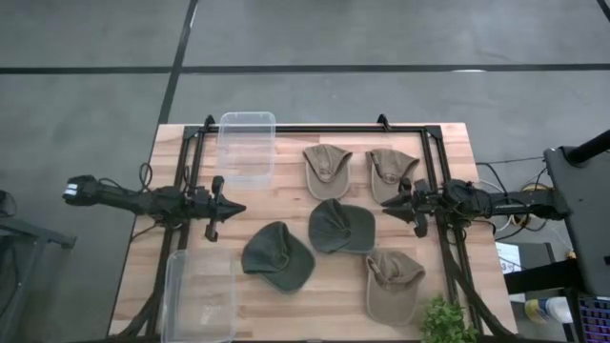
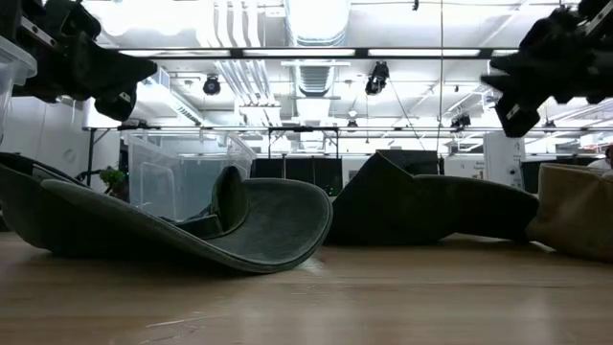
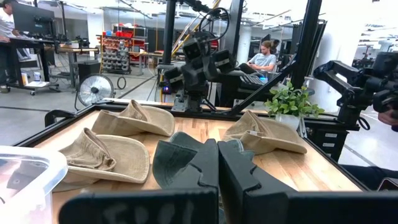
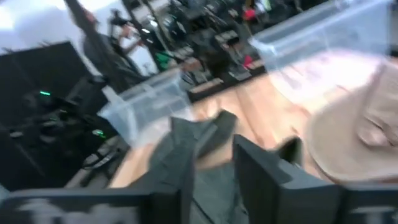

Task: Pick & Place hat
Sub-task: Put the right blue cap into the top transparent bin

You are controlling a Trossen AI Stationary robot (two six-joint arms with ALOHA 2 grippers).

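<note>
Hats: five loose on the table (image 1: pixel 448 276), which I read as awaiting pickup.
Right gripper (image 1: pixel 389 206): empty, fingers parted, aimed nine o'clock at the dark green hat (image 1: pixel 340 227).
Left gripper (image 1: pixel 236 207): closed, empty, parked at nine o'clock between the clear bins (image 1: pixel 247 143).

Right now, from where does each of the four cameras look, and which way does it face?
High view: above the table, straight down; both arms, left gripper, right gripper, five hats.
Low view: at table height, level across; a dark hat close, arms above.
Left wrist: faces the right arm across the hats; own shut fingers show.
Right wrist: faces the bins; own parted fingers show.
Shared: the plant shows in the high and left wrist views.
</note>
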